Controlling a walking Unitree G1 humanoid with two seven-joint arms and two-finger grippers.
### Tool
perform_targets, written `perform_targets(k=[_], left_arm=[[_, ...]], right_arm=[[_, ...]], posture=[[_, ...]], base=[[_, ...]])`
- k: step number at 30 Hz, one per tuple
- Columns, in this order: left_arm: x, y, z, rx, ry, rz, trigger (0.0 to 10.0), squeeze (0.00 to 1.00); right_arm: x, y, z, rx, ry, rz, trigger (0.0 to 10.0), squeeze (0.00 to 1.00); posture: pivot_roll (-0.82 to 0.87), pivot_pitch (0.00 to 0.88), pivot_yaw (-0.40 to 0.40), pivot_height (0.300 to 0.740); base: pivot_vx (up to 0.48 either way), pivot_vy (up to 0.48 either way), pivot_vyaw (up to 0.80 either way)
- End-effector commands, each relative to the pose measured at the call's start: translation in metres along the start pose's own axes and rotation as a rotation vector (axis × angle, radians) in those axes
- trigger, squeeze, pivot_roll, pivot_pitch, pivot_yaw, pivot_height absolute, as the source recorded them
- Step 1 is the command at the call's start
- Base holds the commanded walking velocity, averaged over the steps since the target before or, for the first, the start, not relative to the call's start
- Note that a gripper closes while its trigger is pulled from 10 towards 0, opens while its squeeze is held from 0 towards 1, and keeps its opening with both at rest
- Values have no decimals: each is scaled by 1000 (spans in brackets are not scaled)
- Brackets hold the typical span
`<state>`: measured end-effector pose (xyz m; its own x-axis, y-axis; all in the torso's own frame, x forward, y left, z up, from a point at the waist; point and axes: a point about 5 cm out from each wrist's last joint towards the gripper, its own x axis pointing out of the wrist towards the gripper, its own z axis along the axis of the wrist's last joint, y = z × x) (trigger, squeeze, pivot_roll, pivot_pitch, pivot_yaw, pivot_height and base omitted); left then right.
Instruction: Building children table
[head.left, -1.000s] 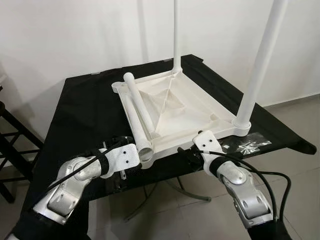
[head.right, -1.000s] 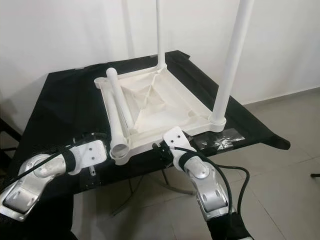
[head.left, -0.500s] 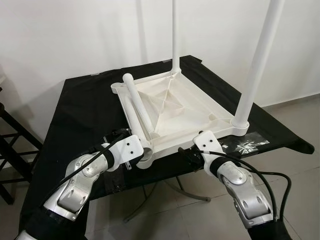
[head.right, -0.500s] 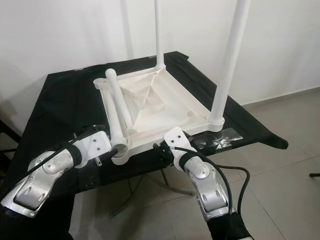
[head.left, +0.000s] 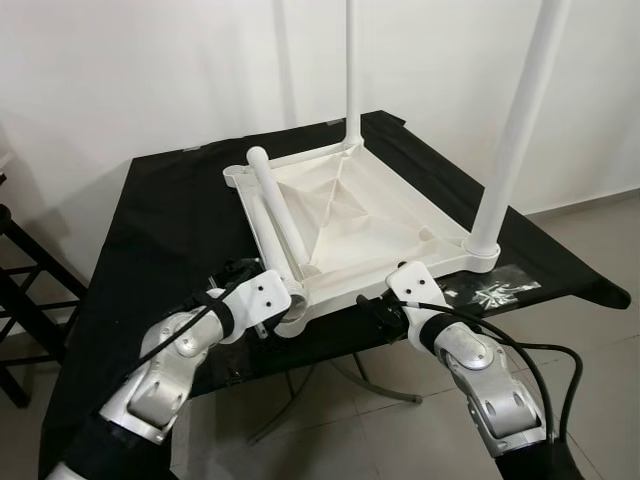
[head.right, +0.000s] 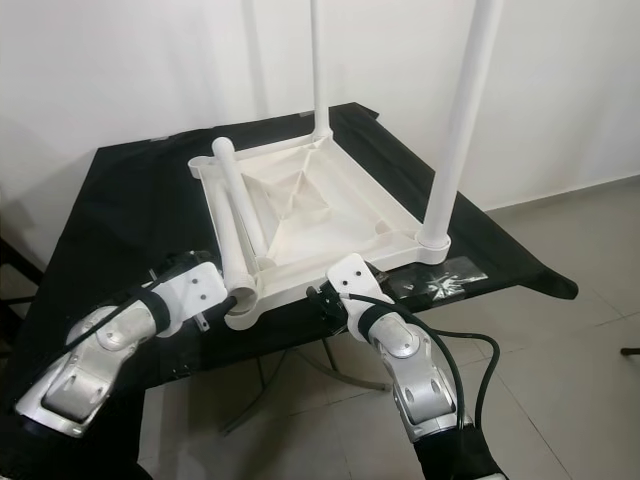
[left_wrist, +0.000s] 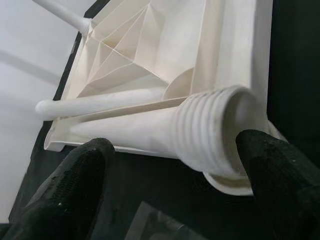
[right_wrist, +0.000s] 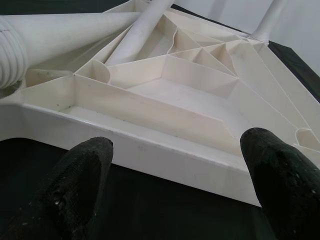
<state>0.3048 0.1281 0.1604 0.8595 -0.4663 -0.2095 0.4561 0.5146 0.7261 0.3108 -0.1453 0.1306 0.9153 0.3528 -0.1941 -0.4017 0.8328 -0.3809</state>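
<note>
Tabletop (head.left: 360, 215) upside down on black cloth (head.left: 160, 220), both jaws spread wide, nothing held, no legible writing.

Before me, matt white plastic tabletop (head.left: 350, 215), ribbed thread on its loose leg (left_wrist: 200, 132), black cloth cover (head.left: 160, 230).

You've got bright, even room light, soft shadows on the wall (head.left: 150, 70), and blurry close-up fingers (left_wrist: 75, 190).

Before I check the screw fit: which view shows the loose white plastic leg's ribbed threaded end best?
The left wrist view: the loose white plastic leg's ribbed threaded end appears close, ridges distinct. The eye views show it small beside the left gripper; the right wrist view catches its edge.
</note>
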Motion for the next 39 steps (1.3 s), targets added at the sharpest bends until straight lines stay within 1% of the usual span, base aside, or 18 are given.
perform_targets(k=[1, 7, 8, 12, 15, 17, 18, 19, 20, 21, 28, 33, 36, 37, 39], left_arm=[[2, 0, -5, 11, 37, 11, 10000, 0], [7, 1, -9, 32, 77, 47, 10000, 0], [8, 3, -12, 49, 106, 71, 10000, 0], [11, 4, -17, 32, 140, 130, 10000, 0], [13, 4, -17, 25, 145, 146, 10000, 0], [15, 5, -18, 20, 159, 184, 10000, 0], [15, 5, -18, 20, 159, 184, 10000, 0], [18, 6, -21, 38, 182, 207, 5412, 0], [18, 6, -21, 38, 182, 207, 5412, 0], [19, 6, -22, 45, 190, 211, 0, 0], [20, 2, -29, 66, 232, 213, 0, 0], [22, -1, -31, 36, 239, 211, 0, 0], [23, -2, -31, 26, 239, 218, 275, 0], [24, -2, -30, 15, 237, 219, 706, 0], [24, -2, -30, 7, 235, 219, 706, 0]], right_arm=[[3, 4, 2, -9, 8, 11, 10000, 0], [3, 4, 2, -8, 7, 7, 10000, 0], [3, 4, 2, -6, 7, 5, 10000, 0], [3, 4, 2, -3, 7, 6, 10000, 0], [3, 4, 2, -3, 6, 7, 10000, 0], [3, 5, 2, -2, 6, 6, 10000, 0], [3, 5, 2, -2, 6, 6, 10000, 0], [3, 4, 2, 2, 5, 4, 10000, 0], [3, 4, 2, 2, 5, 4, 10000, 0], [3, 5, 2, 2, 5, 4, 10000, 0], [3, 5, 2, 1, 5, 8, 10000, 0], [3, 4, 2, -1, 6, 4, 10000, 0], [3, 4, 2, -2, 6, 3, 10000, 0], [3, 4, 2, -2, 6, 4, 10000, 0], [3, 4, 2, -2, 6, 5, 10000, 0]], posture=[[-83, 0, 66, 740], [-84, 0, 71, 740], [-84, 0, 71, 740], [-84, 0, 72, 740], [-84, 0, 72, 740], [-83, 0, 75, 740], [-83, 0, 75, 740], [-76, 0, 70, 740], [-76, 0, 70, 740], [-76, 0, 70, 740], [-83, 0, 70, 740], [-84, 0, 69, 740], [-85, 0, 69, 740], [-85, 0, 69, 740], [-85, 0, 69, 740]], base=[[0, 0, 0], [0, 0, 0], [0, 0, 0], [0, 0, 0], [0, 0, 0], [0, 0, 0], [0, 0, 0], [0, 0, 0], [0, 0, 0], [0, 0, 0], [0, 0, 0], [0, 0, 0], [0, 0, 0], [0, 0, 0], [0, 0, 0]])
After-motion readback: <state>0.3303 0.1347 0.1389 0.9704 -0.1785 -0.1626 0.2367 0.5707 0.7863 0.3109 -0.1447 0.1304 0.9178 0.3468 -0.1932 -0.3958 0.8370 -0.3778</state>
